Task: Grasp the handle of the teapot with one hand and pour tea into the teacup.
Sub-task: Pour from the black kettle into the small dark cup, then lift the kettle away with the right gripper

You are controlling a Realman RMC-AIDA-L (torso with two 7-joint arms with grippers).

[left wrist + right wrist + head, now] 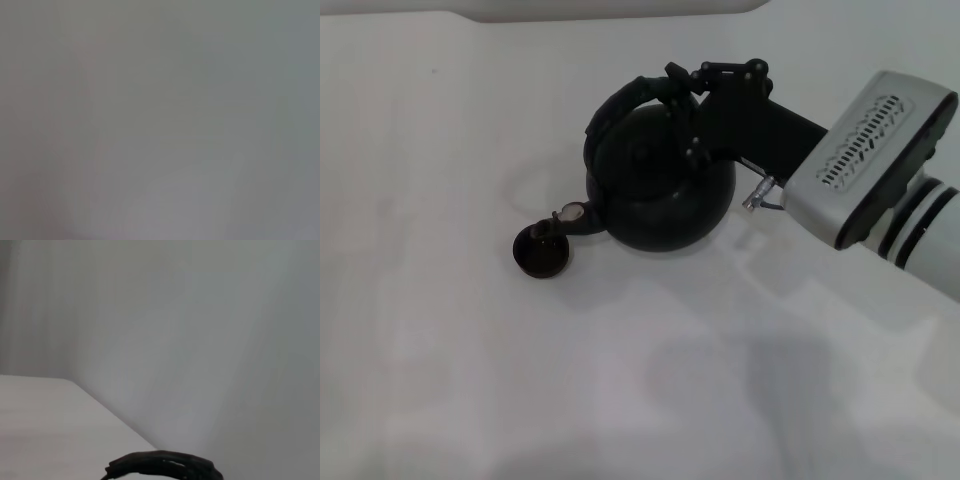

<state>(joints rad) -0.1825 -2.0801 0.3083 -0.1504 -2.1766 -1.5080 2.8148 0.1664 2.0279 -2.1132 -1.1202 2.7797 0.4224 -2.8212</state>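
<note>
The black round teapot (660,195) stands out in the middle of the white table (440,380) in the head view. Its short spout (572,214), with a pale spot, points left and reaches the rim of the tiny dark teacup (540,252). The thick black arched handle (620,100) curves over the pot's top. My right gripper (685,90) comes in from the right on its grey vented wrist (870,150) and is shut on the handle's right end. In the right wrist view a black ridged piece of the handle (160,465) shows. My left gripper is out of view.
The white table spreads on all sides of the pot and cup. A pale wall (200,340) stands behind the table's far edge. The left wrist view shows only a plain grey surface.
</note>
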